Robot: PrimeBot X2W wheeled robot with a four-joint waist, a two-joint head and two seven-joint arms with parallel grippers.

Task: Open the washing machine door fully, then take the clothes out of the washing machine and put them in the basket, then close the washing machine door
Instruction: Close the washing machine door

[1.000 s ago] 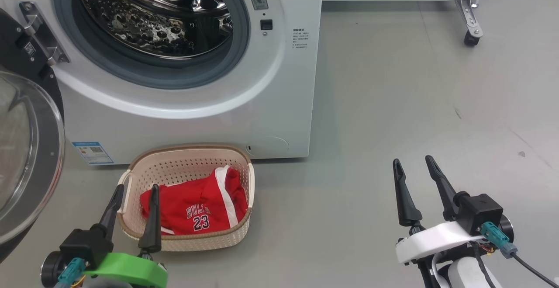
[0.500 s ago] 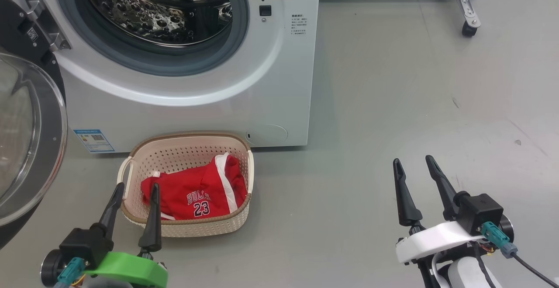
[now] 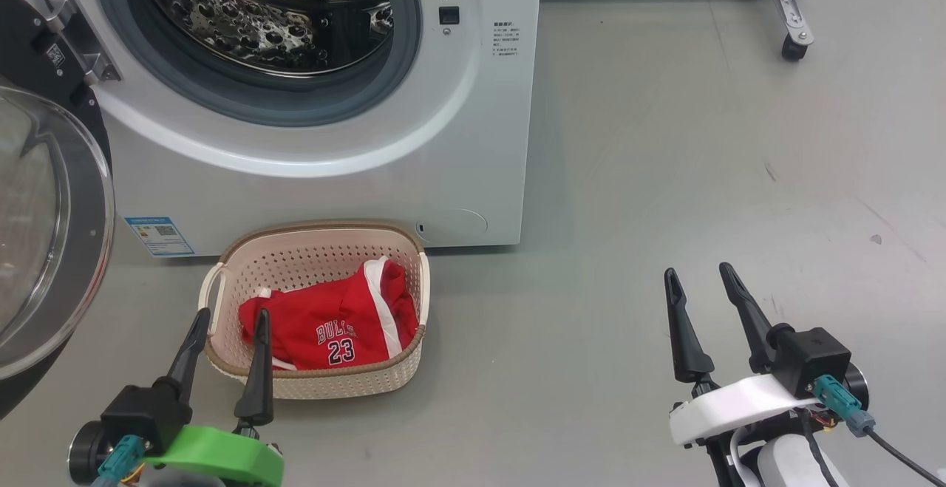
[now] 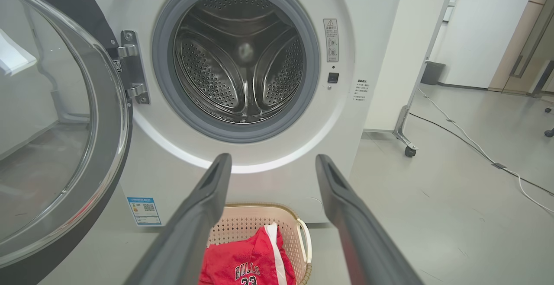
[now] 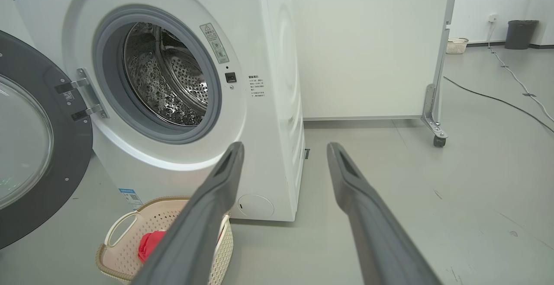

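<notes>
Door (image 3: 52,236) stands open, left of and beyond left gripper (image 3: 233,315), the nearer; right gripper (image 3: 698,271) well apart. Both sets of fingers spread, empty.

The big white front-loading washing machine (image 3: 332,191) runs off the head view's top edge, its round black-rimmed glass door (image 3: 44,236) off the left. Print on its small blue label sticker (image 3: 160,236) is too small to read.

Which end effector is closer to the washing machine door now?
Left. The left end effector is by the basket, just right of the washing machine door; the right end effector is far to the right, over the floor.
</notes>
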